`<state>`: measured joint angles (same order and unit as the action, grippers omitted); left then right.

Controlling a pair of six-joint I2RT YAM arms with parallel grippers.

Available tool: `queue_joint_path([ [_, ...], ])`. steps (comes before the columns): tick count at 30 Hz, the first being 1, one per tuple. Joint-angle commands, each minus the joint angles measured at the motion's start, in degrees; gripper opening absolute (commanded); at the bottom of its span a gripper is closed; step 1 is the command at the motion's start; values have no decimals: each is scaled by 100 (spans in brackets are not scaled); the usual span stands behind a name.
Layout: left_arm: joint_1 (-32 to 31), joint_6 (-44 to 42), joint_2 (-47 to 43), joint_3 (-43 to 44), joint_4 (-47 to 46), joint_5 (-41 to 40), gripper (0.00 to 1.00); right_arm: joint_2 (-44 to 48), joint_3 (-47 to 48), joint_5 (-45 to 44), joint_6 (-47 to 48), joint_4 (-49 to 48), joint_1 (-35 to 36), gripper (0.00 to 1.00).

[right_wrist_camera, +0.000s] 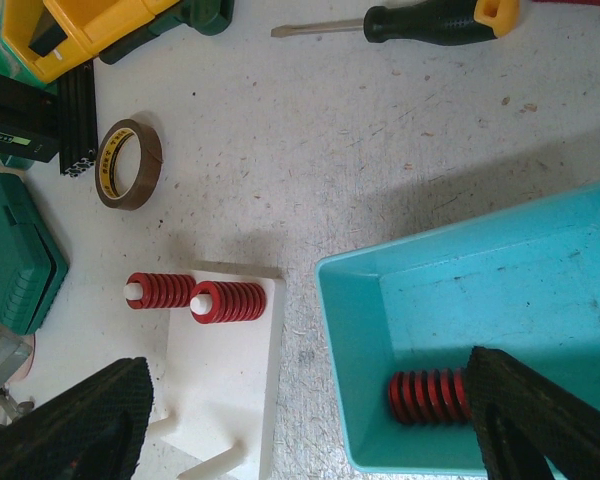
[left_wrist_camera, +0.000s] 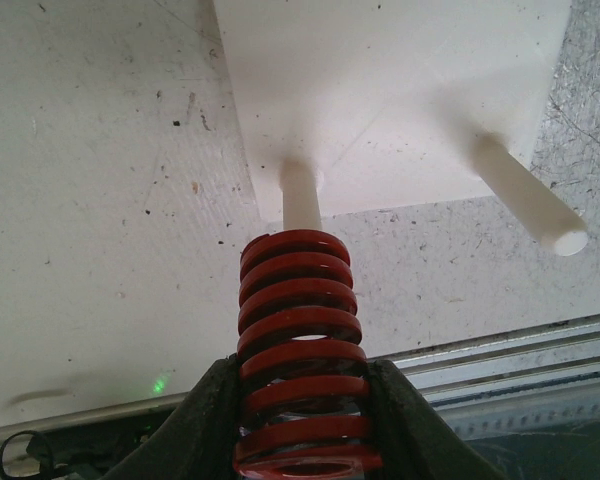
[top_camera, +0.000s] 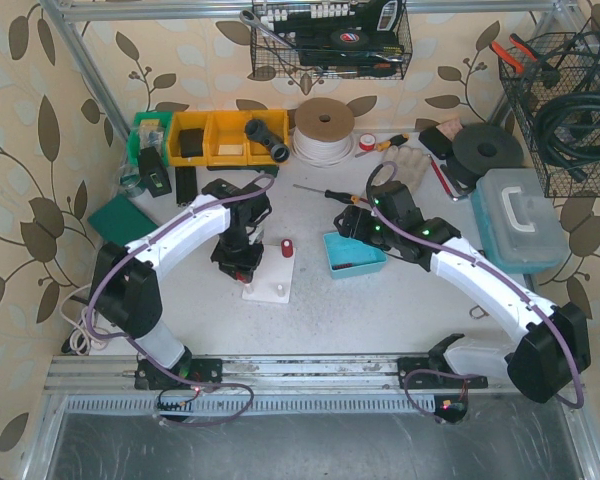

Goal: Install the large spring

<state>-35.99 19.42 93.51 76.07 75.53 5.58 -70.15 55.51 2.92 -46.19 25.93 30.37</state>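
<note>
Desk, peg board: two springs seated; left pincer grips large spring at bare peg, not yet seated; right pincer open.

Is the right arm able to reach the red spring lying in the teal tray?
Probably yes: the right gripper hangs open just over the teal tray, and nothing covers the red spring.

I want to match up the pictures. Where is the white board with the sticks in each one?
Top camera: the white board sits near the middle of the picture.
Left wrist: it fills the top, beyond the red spring.
Right wrist: bottom left, beside the blue tray.
Shared landmark: its two bare pegs.
</note>
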Motion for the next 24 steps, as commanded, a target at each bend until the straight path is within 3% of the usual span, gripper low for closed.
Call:
queue_joint_path([
  [1, 15, -71, -114, -128, 176, 175, 0, 43, -118, -100, 45, 1, 14, 84],
  [24, 118, -240, 474, -128, -261, 419, 0, 60, -119, -46, 161, 46, 13, 83],
])
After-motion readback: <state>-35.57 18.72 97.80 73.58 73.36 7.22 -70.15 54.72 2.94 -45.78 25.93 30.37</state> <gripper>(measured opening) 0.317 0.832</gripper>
